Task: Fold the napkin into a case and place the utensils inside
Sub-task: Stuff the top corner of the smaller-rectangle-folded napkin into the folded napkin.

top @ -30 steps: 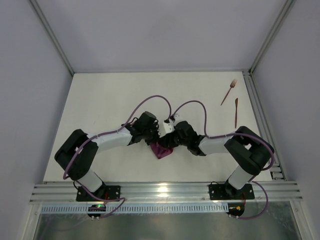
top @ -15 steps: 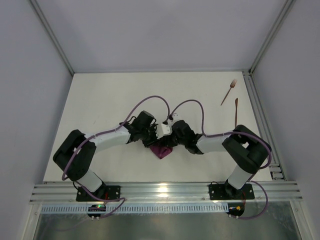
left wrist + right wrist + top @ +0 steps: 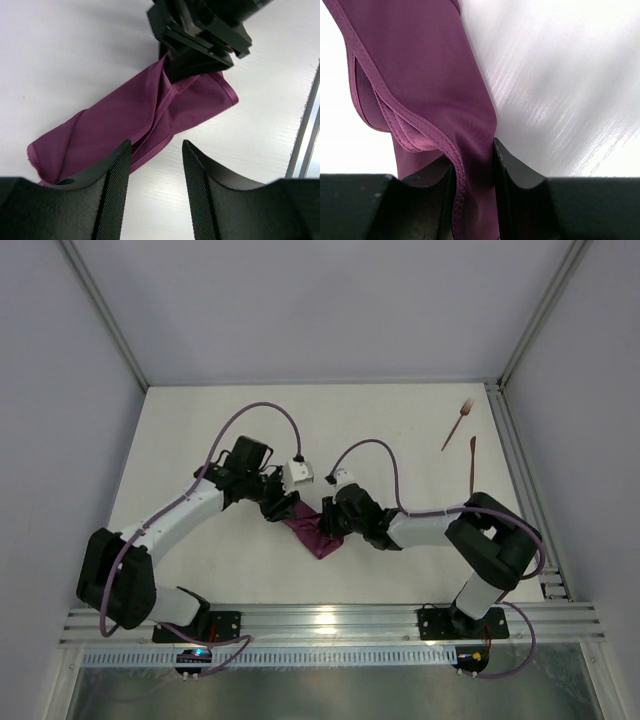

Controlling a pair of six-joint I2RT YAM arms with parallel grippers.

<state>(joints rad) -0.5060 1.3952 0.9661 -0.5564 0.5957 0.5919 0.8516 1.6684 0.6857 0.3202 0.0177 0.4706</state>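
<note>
The plum-purple napkin (image 3: pixel 313 534) lies bunched and loosely folded on the white table between the two arms, a long crumpled strip (image 3: pixel 125 125) in the left wrist view. My right gripper (image 3: pixel 330 521) is shut on one end of it, the hemmed cloth (image 3: pixel 420 65) pinched between its jaws (image 3: pixel 472 150). The left gripper (image 3: pixel 279 506) stands open above the napkin's other end, with purple cloth showing between its fingers (image 3: pixel 156 147). The right gripper's black head (image 3: pixel 200 40) shows at the cloth's far end. The copper fork (image 3: pixel 459 423) and knife (image 3: pixel 472 464) lie at the far right.
An aluminium rail (image 3: pixel 330 623) runs along the near table edge, also seen as a rail (image 3: pixel 307 130) at the right of the left wrist view. A frame post (image 3: pixel 520 470) borders the table's right side, close to the utensils. Purple cables loop above both wrists.
The left gripper has let go of the napkin, opened, and drawn back to the left with its arm. The right gripper has closed on the cloth, which now lies more stretched out.
</note>
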